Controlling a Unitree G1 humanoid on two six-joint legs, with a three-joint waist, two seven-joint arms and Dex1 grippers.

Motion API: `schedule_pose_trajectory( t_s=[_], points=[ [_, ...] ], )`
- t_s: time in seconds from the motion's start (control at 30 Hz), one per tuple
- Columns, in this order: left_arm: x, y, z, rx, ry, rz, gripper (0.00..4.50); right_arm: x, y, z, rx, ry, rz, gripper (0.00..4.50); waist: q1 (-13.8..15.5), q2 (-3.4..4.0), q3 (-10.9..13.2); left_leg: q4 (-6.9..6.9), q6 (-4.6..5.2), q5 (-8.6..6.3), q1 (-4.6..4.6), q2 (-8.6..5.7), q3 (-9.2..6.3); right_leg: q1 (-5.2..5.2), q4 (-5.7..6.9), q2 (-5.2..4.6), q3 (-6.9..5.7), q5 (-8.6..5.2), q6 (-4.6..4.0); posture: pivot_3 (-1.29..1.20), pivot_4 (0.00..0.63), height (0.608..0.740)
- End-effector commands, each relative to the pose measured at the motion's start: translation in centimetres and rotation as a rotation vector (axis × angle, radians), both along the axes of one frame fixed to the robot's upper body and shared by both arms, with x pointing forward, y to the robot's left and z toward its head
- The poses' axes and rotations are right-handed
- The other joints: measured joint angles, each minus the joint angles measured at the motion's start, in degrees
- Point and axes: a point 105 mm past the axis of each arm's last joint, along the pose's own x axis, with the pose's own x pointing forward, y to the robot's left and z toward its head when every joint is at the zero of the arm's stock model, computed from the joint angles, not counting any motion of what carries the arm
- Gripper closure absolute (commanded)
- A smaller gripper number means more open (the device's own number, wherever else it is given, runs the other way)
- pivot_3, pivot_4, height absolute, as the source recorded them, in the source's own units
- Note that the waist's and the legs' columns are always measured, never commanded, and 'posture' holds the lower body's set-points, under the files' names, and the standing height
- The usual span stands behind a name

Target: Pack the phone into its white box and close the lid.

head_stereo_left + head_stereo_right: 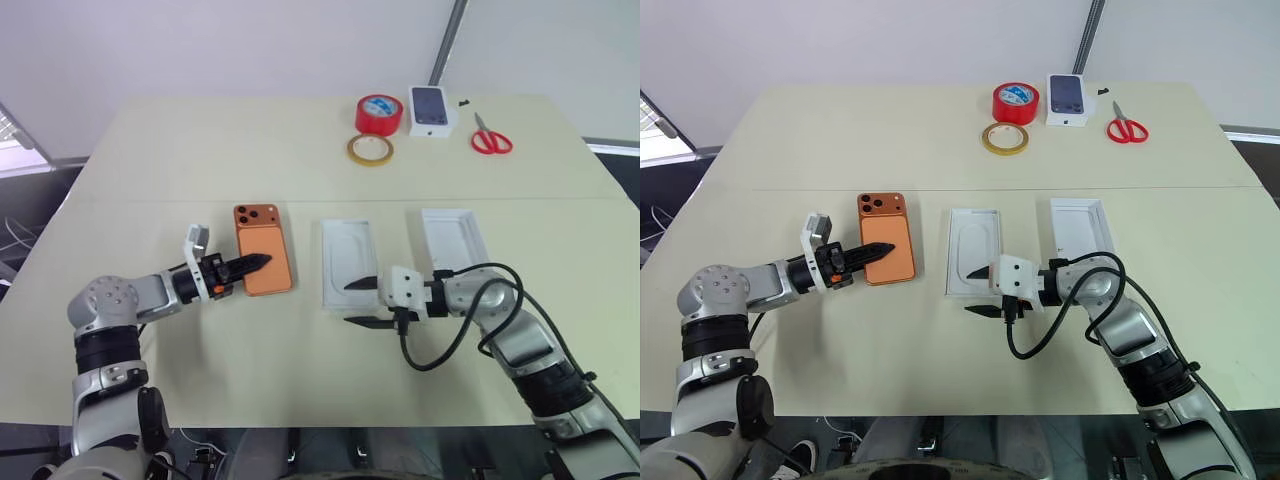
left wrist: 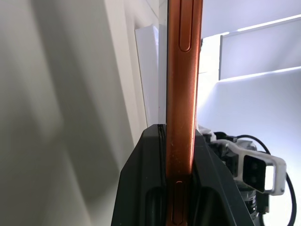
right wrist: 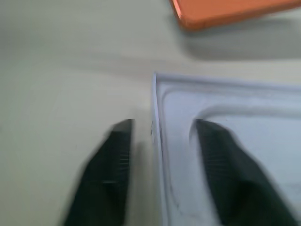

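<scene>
The phone point(image 1: 264, 264) is clamped edgewise in the closed left gripper point(image 1: 250, 264), above the desk point(image 1: 200, 160). The right gripper point(image 1: 364, 303) is parted, empty, straddling a recessed white tray's point(image 1: 349, 258) near edge.

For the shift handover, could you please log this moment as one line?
left gripper: shut on flat copper-orange phone | right gripper: open, astride edge of recessed white tray | plain white tray: untouched

Robot arms over a table with a phone and white trays.
The left gripper point(image 1: 880, 250) clamps the orange phone point(image 1: 886, 252); the right gripper point(image 1: 980, 292), fingers apart, straddles the white tray's point(image 1: 973, 252) near edge.
</scene>
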Motion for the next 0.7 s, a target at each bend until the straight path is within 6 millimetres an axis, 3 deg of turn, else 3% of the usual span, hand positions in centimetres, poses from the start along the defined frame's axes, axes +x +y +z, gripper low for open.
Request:
schedule_pose_trajectory(
  t_s=[0.03, 0.07, 0.2, 0.43, 0.7],
  points=[
    [0.4, -0.3, 2.0, -0.034, -0.072, -0.017, 4.50, -0.3, -0.1, -0.3, -0.031, -0.023, 0.025, 4.23, -0.01, 0.00, 0.00, 0.00, 0.00, 0.00, 0.00, 0.00, 0.00, 0.00, 0.00, 0.00, 0.00, 0.00, 0.00, 0.00, 0.150, 0.740],
    [0.4, -0.3, 2.1, -0.032, -0.072, -0.016, 4.50, -0.4, -0.2, -0.4, -0.038, -0.022, 0.029, 4.43, -0.08, 0.00, 0.00, 0.00, 0.00, 0.00, 0.01, 0.00, 0.00, 0.00, 0.00, 0.00, 0.00, 0.00, 0.00, 0.00, 0.150, 0.740],
    [0.5, -0.2, 2.1, -0.027, -0.070, -0.013, 4.50, -1.0, -0.1, -0.6, -0.052, -0.004, 0.059, 4.43, -0.04, -0.01, 0.00, 0.00, -0.01, 0.00, 0.01, 0.00, 0.00, 0.00, 0.01, 0.01, -0.01, 0.00, 0.00, 0.00, 0.150, 0.740],
    [1.0, -1.6, 4.5, -0.088, -0.123, -0.052, 4.50, 0.1, 2.3, 3.0, 0.094, 0.008, -0.003, 4.43, 0.00, -0.02, 0.01, 0.03, 0.00, 0.00, -0.01, 0.00, -0.01, 0.01, 0.01, 0.01, -0.01, 0.00, 0.00, 0.00, 0.150, 0.740],
    [1.8, -4.4, 5.4, -0.111, -0.144, -0.087, 4.50, 1.6, 6.0, 1.8, 0.061, -0.012, -0.075, 4.43, -0.24, -0.02, 0.01, 0.05, -0.05, 0.04, -0.04, 0.00, 0.00, -0.07, 0.05, 0.05, -0.02, 0.00, 0.01, 0.00, 0.150, 0.740]
  ],
)
